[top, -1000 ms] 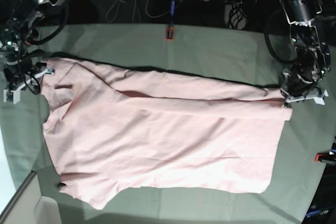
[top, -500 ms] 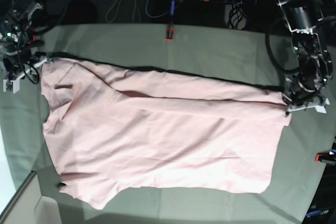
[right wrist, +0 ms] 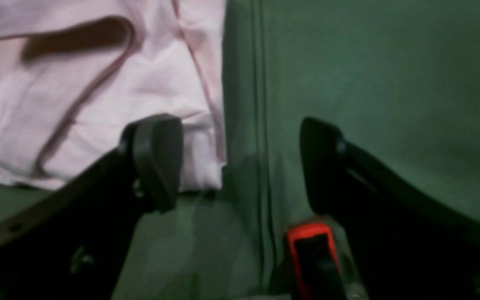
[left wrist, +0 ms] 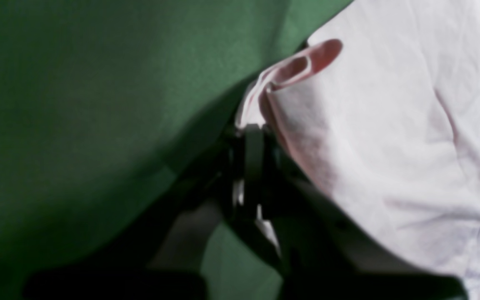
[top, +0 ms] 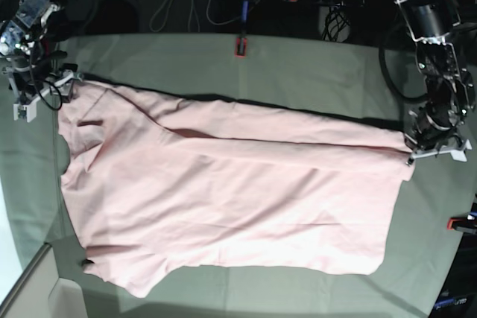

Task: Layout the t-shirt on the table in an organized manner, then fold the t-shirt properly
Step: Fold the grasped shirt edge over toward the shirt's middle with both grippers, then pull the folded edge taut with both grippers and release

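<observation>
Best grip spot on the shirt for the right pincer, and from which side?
Probably the far corner of the shirt, coming from above with one finger beyond its edge: it ends in a narrow flap there, and the open right pincer already straddles that outer edge.

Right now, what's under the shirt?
Green tablecloth shows all around the shirt, so it presumably runs beneath. The covered part, and anything else under there, can't be seen.

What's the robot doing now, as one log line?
left end effector: shut on t-shirt | right end effector: open at another corner
</observation>
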You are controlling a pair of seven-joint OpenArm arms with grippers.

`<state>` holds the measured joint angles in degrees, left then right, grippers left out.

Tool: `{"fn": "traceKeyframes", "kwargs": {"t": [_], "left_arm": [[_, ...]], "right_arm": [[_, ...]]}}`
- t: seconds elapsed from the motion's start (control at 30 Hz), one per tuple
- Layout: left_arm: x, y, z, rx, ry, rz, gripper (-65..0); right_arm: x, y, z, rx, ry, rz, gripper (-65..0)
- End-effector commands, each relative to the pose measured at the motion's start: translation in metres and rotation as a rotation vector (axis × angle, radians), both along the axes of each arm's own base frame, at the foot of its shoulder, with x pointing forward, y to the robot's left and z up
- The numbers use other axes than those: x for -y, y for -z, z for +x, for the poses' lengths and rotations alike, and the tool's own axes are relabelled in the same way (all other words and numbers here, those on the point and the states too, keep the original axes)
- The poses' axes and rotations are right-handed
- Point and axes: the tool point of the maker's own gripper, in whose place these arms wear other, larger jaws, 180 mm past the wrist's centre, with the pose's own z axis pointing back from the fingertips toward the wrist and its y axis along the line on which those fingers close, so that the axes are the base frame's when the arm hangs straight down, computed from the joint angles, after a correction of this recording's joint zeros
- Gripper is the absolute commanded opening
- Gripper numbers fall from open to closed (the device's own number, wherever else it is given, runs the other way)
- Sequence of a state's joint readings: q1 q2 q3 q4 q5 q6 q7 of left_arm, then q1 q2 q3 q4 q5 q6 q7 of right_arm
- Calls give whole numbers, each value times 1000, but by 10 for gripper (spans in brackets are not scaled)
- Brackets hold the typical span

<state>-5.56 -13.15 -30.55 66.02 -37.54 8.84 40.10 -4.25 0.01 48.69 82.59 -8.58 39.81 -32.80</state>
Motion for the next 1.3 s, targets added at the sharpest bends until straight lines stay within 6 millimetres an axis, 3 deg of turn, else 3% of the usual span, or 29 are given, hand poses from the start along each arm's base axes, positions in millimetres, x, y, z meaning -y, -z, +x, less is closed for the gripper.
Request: {"fn": "traceKeyframes", "kwargs": {"t": [0.0,0.2,0.33,0.57,0.87,0.97,1.1,1.13,1.27], "left_arm": [[-9,-16,11,43,-7,24,-649],[-9,-15,10,40,-5,29,-649],[-9,-16,11,44,-7,27,-649],[-9,-15,11,44,-7,27,-649],[-9,-15,10,38,-5,32,-649],[-9,-9,2,26,-8,29,-649],[-9,-5,-5,9,-6,28,-649],[-10,-5,-7,8,-4,32,-649],[-11,-13,-11,25,7,58,-649]], "right_arm": [[5,-10,8,42,-3,-15,-208],[13,-34,13,88,-3,-67,-207],[10,-35,9,89,-13,-66,-207],[-4,8,-6,11,1,42,-207],[-31,42,-15,-64,-31,140,-222],[-36,47,-12,-67,-30,160,-321],[-35,48,-15,-83,-32,155,-617],[-31,44,-15,-77,-32,140,-650],[-6,13,-20,-46,-49,23,-650]]}}
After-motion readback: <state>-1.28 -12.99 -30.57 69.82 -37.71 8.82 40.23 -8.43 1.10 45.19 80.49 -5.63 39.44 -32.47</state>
